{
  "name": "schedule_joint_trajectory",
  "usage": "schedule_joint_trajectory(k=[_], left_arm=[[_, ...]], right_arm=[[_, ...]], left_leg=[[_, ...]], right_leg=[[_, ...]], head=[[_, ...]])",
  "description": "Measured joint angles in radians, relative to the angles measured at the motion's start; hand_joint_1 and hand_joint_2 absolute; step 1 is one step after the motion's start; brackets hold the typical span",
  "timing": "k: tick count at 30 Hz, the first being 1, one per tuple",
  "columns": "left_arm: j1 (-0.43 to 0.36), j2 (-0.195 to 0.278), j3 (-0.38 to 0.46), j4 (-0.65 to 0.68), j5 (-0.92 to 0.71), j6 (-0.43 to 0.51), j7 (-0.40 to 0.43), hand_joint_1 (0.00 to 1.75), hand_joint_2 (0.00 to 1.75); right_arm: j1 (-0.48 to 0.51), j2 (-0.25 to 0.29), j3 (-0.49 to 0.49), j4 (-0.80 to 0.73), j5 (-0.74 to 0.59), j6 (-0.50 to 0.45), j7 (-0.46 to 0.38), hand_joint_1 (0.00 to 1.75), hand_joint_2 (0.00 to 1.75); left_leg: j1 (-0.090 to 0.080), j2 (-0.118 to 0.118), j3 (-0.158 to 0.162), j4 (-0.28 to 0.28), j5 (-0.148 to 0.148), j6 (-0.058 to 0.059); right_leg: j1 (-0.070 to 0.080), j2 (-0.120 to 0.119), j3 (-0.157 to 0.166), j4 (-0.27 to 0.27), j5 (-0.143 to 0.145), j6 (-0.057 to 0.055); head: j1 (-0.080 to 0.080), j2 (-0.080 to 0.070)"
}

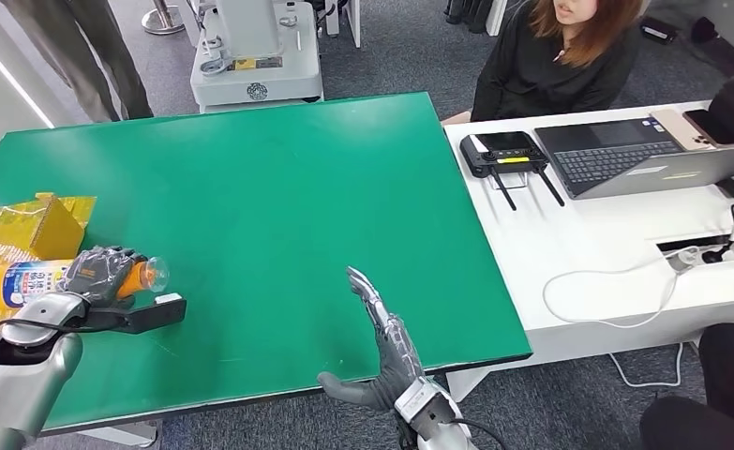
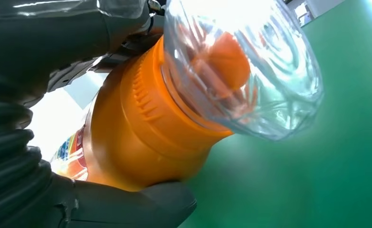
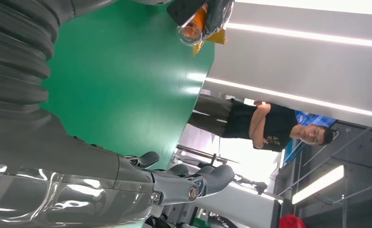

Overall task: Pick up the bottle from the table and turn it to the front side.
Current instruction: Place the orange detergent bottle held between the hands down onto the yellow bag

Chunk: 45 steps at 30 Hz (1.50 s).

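Green matte table (image 1: 278, 206) under office light, white desk to the right with a laptop (image 1: 625, 155). Pick-up apparently done: bottle (image 1: 35, 279) grasped by left hand (image 1: 100, 274) at the near left, lying sideways just above the surface, beside a box wrapped in yellow tape (image 1: 11, 225). Turning to the front likely still ahead. Smooth orange plastic, ribbed shoulder, clear glossy dome cap (image 2: 250, 61), printed label. Right hand (image 1: 381, 347) released, fingers extended, holding nothing at the near edge.

Bright even light; ceiling strips glare; close bottle (image 2: 184, 95) blurred.
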Motion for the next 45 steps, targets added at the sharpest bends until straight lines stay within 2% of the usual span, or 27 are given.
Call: schedule_joint_trajectory(k=[2, 3, 8, 13, 24, 29, 31, 35, 37, 45], left_arm=[[-0.034, -0.019, 0.000, 0.048, -0.006, 0.002, 0.003, 0.06, 1.75], [-0.053, -0.029, 0.000, 0.071, -0.010, 0.004, 0.004, 0.00, 1.75], [-0.155, -0.100, 0.000, 0.195, -0.053, 0.020, 0.027, 0.00, 1.75], [-0.208, -0.153, 0.000, 0.272, -0.073, 0.020, 0.040, 0.00, 1.75], [-0.250, -0.206, 0.000, 0.351, -0.087, 0.018, 0.036, 0.00, 1.75], [-0.251, -0.221, 0.000, 0.358, -0.045, 0.048, -0.013, 0.00, 1.75], [-0.248, -0.230, 0.000, 0.358, -0.002, 0.073, -0.061, 0.00, 1.75], [-0.197, -0.259, 0.031, 0.291, 0.204, 0.122, -0.251, 0.00, 1.75], [-0.145, -0.277, 0.049, 0.211, 0.303, 0.125, -0.307, 0.00, 1.75], [0.081, -0.311, 0.069, -0.124, 0.536, 0.180, -0.341, 0.00, 1.75]], right_arm=[[0.000, 0.000, -0.001, 0.006, -0.003, -0.007, 0.000, 0.00, 1.75], [0.000, 0.000, -0.002, 0.008, -0.007, -0.011, 0.000, 0.00, 1.75], [0.000, 0.000, -0.015, 0.024, -0.021, -0.045, 0.000, 0.00, 1.75], [0.005, -0.002, -0.026, 0.039, -0.034, -0.064, 0.000, 0.00, 1.75], [0.041, -0.014, -0.053, 0.045, -0.052, -0.097, 0.000, 0.00, 1.75], [0.039, -0.015, -0.065, 0.054, -0.051, -0.083, 0.000, 0.00, 1.75], [0.039, -0.015, -0.070, 0.056, -0.049, -0.080, 0.000, 0.00, 1.75], [0.039, -0.015, -0.082, 0.036, -0.041, -0.075, 0.000, 0.00, 1.75], [0.039, -0.015, -0.088, 0.019, -0.034, -0.074, 0.000, 0.00, 1.75], [0.044, -0.015, -0.100, -0.037, -0.016, -0.062, 0.000, 0.00, 1.75]], left_leg=[[0.000, -0.001, 0.000, 0.000, 0.000, 0.000], [0.000, -0.001, 0.000, 0.000, 0.000, 0.000], [0.000, -0.001, 0.000, 0.000, 0.001, 0.000], [0.000, 0.000, 0.000, 0.001, 0.001, 0.000], [0.000, 0.000, 0.000, 0.000, 0.001, 0.000], [0.000, 0.000, 0.000, 0.000, 0.001, 0.000], [0.000, 0.000, 0.000, 0.000, 0.001, 0.000], [-0.001, -0.001, 0.000, 0.001, 0.000, 0.000], [-0.001, -0.001, 0.000, 0.000, 0.000, 0.000], [-0.001, 0.000, 0.000, 0.000, 0.000, 0.001]], right_leg=[[0.000, -0.001, 0.000, 0.000, 0.000, 0.000], [0.000, -0.001, 0.000, 0.000, 0.000, 0.000], [0.000, -0.001, 0.001, 0.000, 0.001, 0.000], [0.000, 0.000, 0.001, 0.000, 0.001, 0.000], [0.000, 0.000, 0.001, 0.000, 0.001, 0.000], [0.000, 0.000, 0.001, 0.000, 0.001, 0.000], [0.000, 0.000, 0.001, 0.000, 0.001, 0.000], [-0.001, -0.001, 0.001, 0.000, 0.001, 0.000], [-0.001, 0.000, 0.001, 0.000, 0.001, 0.000], [0.000, 0.000, 0.001, -0.001, 0.001, 0.001]], head=[[0.000, 0.000], [0.000, 0.000], [0.000, 0.000], [0.000, 0.000], [0.000, 0.000], [0.000, 0.000], [0.000, 0.000], [0.000, 0.000], [0.000, 0.000], [0.000, 0.000]])
